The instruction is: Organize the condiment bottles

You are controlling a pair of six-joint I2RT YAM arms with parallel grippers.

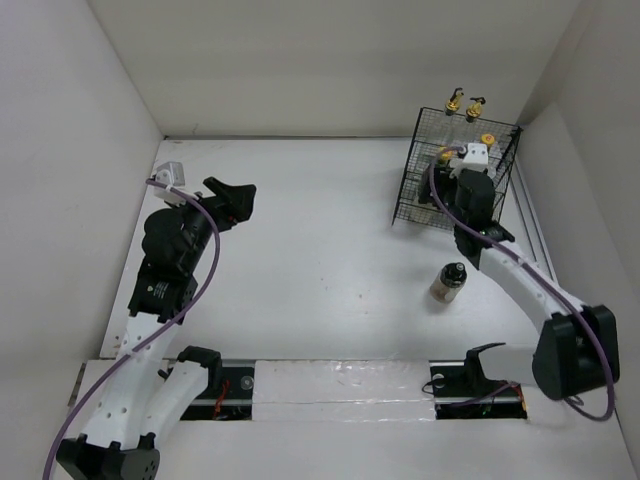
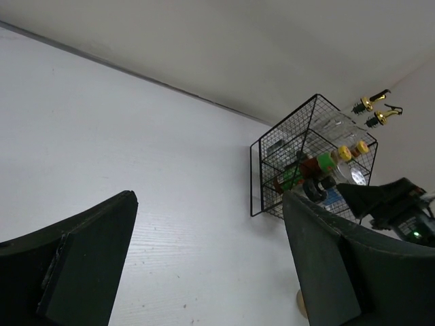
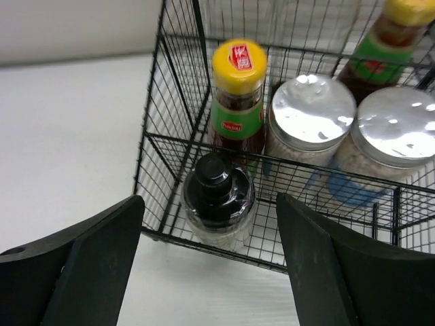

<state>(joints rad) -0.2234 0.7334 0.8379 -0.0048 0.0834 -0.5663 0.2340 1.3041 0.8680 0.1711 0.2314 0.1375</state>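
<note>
A black wire basket [image 1: 405, 205] stands at the far right and holds several condiment bottles. In the right wrist view it holds a black-lidded jar [image 3: 219, 197], a yellow-capped bottle with a green label [image 3: 238, 95], two silver-lidded jars [image 3: 309, 115] and a second yellow-capped bottle [image 3: 391, 41]. Two gold-spouted bottles [image 1: 465, 103] stick up at its back. One black-lidded jar [image 1: 449, 282] stands alone on the table. My right gripper [image 3: 209, 204] is open and empty over the basket's near edge. My left gripper [image 1: 235, 200] is open and empty at the far left.
White walls close the table in on the left, back and right. The basket [image 2: 265, 176] sits close to the right wall. The right arm [image 1: 520, 275] runs just right of the lone jar. A black rail [image 1: 330, 385] lies along the near edge.
</note>
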